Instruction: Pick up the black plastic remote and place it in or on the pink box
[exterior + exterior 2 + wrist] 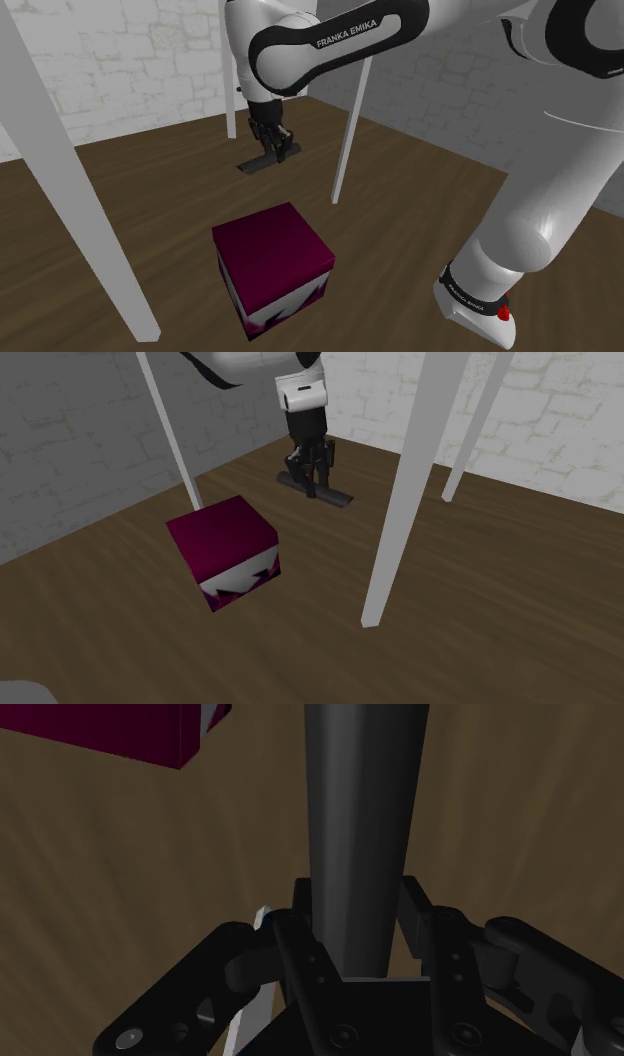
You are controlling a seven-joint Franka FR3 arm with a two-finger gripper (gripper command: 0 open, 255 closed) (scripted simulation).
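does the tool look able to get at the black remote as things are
Likely yes: the tool is right at the remote above the floor, its fingers seemingly pressed to both long sides. The pink box and white poles stand clear of it.

Dark wooden plank floor (420, 200), 1 magenta box (272, 262) with white marks on its sides resting on it, 1 black remote (262, 161) held up in the gripper beyond, 3 white poles (400, 512) standing around.

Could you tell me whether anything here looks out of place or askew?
Nothing stands out. The remote is held above the wooden floor with the gripper closed on it, and the pink box sits upright and closed nearby, apart from both.
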